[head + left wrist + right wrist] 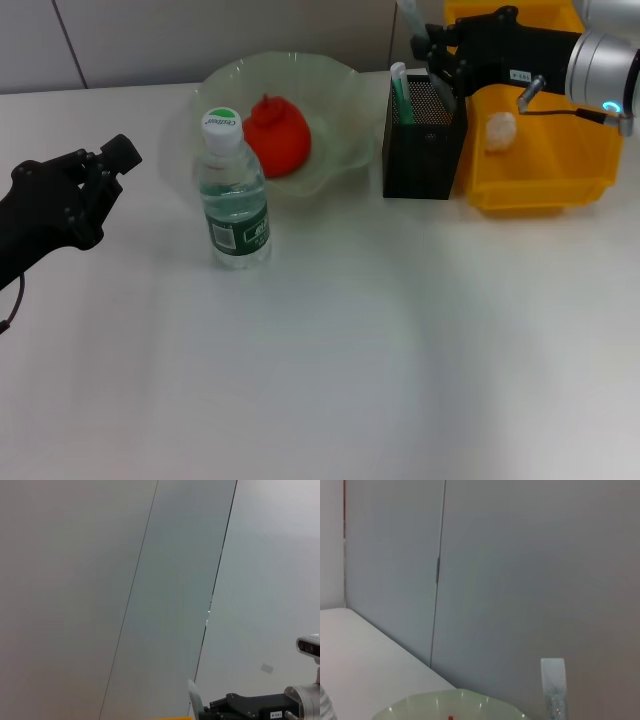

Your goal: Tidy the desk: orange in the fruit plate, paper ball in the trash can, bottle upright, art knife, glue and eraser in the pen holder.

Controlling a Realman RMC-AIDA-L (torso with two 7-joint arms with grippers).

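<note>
Our right gripper [437, 50] hovers over the pen holder [424, 140] at the desk's far edge to drop something in; we cannot tell how its jaws stand. Our left gripper [112, 160] idles near the left edge, jaws equally unclear

Grey wall panels [100, 580] with dark seams are filling most of the view. Low in one corner, the right arm [260, 706] is showing, with a pale upright strip [195, 700] just beside its black end.

- The head camera looks forward and down over the white desk [330, 370], taking in both arms.
- The left wrist camera tilts up at the wall panels [100, 580].
- The right wrist camera faces the same wall, sharing the green bowl [420, 705] [340, 90].
</note>
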